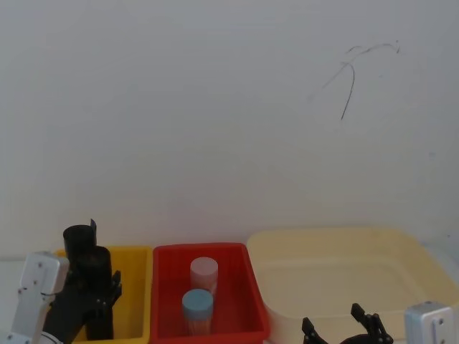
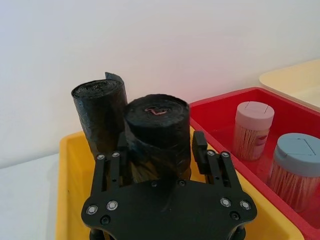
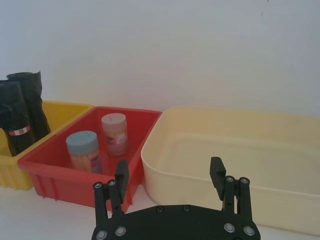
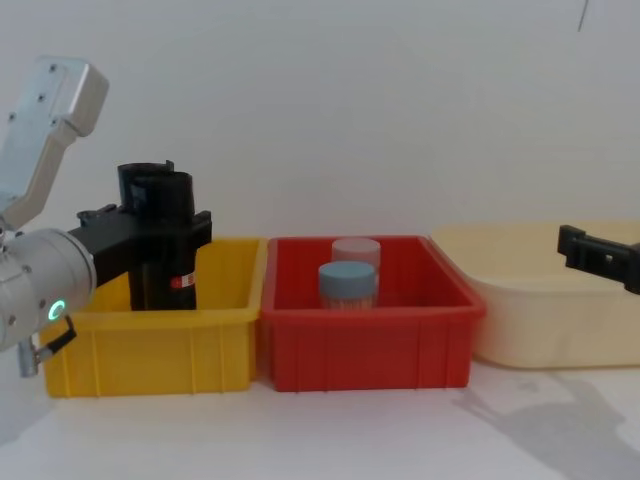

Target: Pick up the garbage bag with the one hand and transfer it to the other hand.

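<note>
The garbage bag, a tight black roll with a red-and-white label band, stands upright in the yellow bin. My left gripper, on the green-ringed arm, reaches into that bin with one finger on each side of the roll and is shut on it; the head view shows this gripper low at the left. A plain black roll with a ragged top stands just behind the garbage bag. My right gripper hovers open and holding nothing in front of the cream tub, low at the right of the head view.
A red bin between the yellow bin and the cream tub holds two jars, one with a blue lid and one with a pale pink lid. A white wall stands close behind the bins. White tabletop lies in front.
</note>
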